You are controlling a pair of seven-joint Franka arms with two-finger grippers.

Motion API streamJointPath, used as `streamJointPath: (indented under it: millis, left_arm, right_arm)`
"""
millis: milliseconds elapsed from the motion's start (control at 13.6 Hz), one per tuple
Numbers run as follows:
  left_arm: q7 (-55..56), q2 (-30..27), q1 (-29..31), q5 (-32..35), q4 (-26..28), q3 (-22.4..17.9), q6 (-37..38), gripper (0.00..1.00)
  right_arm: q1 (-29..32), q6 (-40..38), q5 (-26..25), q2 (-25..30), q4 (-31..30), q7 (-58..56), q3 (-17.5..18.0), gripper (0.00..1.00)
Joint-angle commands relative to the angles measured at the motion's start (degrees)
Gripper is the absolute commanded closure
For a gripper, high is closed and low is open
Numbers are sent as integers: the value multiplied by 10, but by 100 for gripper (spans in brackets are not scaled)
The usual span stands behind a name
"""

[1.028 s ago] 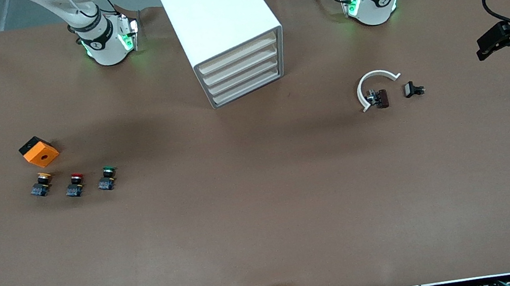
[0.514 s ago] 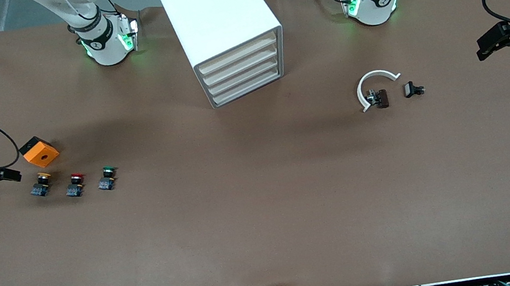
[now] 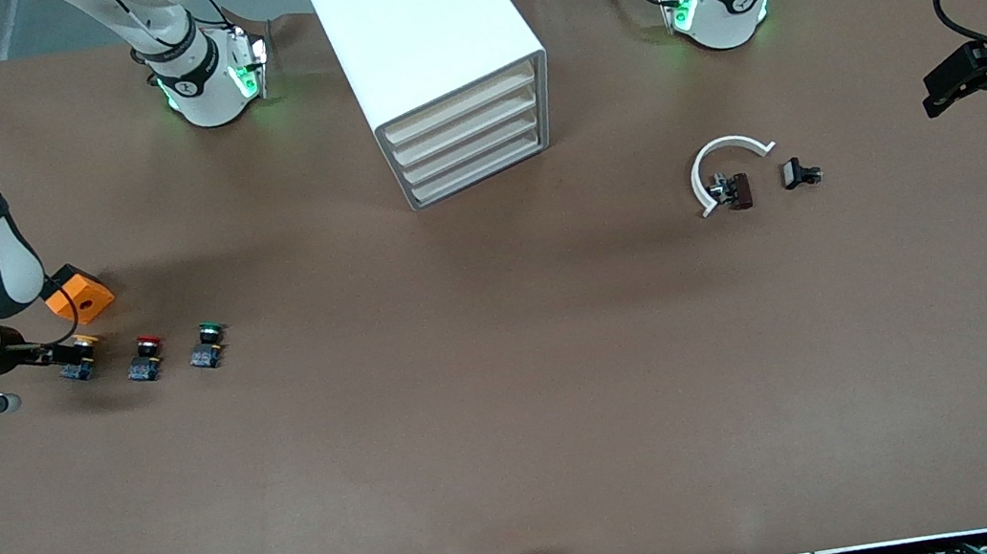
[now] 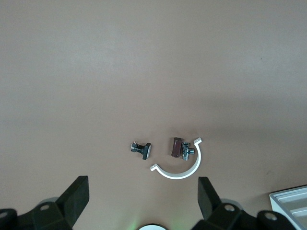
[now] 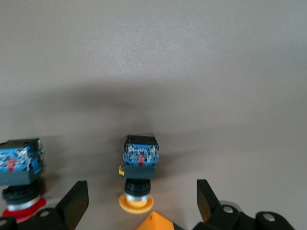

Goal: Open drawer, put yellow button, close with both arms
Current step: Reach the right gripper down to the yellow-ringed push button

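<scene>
We see the right gripper (image 3: 60,354) down at the right arm's end of the brown worktop (image 3: 515,429), its fingers spread wide and holding nothing, with the yellow button (image 3: 80,358) just at their tips; in the right wrist view the yellow button (image 5: 138,175) lies centred between the two open fingers (image 5: 74,203), its yellow cap toward the gripper and its blue base block away from it, and we cannot tell whether either finger touches it. The button sits on the worktop in a row with a red-capped button (image 3: 146,359) and a green-capped button (image 3: 207,346), the yellow one closest to the right arm's end, and an orange cube (image 3: 76,294) with a hole rests just beside it, farther from the front camera. The white cabinet (image 3: 424,55) stands between the two arm bases, and its top drawer (image 3: 460,108) is closed flush like the three under it, well apart from the button. The left gripper (image 3: 968,77) waits in the air at the left arm's end of the worktop, its fingers wide apart and empty, as the left wrist view shows (image 4: 141,203). Nearer the left arm's end lie a white curved clip (image 3: 722,166), a small dark brown block (image 3: 739,190) touching it and a small black part (image 3: 798,173) just beside them
</scene>
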State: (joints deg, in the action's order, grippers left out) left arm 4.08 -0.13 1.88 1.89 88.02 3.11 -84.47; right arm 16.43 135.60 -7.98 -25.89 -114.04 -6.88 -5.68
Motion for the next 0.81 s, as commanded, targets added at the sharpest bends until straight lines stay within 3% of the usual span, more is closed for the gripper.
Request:
streamJointPath:
  millis: [0, 587, 734]
  left_arm:
    - [-2, 6, 1, 8, -15, -1, 11, 0]
    - [-3, 5, 1, 8, -15, -1, 11, 0]
    - [-5, 5, 1, 10, -16, -1, 11, 0]
  right_arm:
    - [8, 3, 10, -30, 27, -2, 7, 0]
    - [10, 26, 10, -72, 35, -2, 7, 0]
    - [11, 26, 11, -73, 28, -2, 7, 19]
